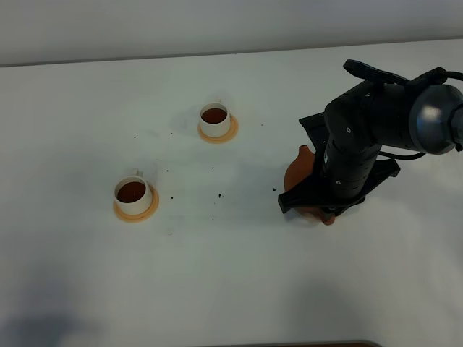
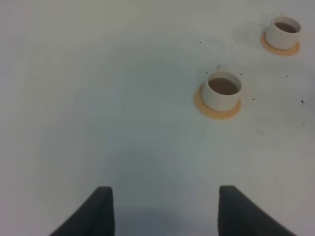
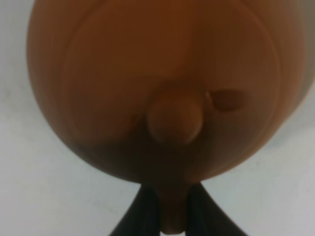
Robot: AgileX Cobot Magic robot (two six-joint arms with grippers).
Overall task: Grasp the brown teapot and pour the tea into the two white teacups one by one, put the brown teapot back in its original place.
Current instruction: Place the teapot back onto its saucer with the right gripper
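Both white teacups already dark with tea; return step in hand, right pincer clamped on the handle of the brown teapot toward the worktop's right edge. Next: settle on the original place, unseen here, then release. Left pincer open and empty; ample bare worktop around.

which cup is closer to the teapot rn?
The far teacup, the one nearer the table's back edge. It sits closer to the brown teapot than the near-left teacup, which stands farther out to the left.
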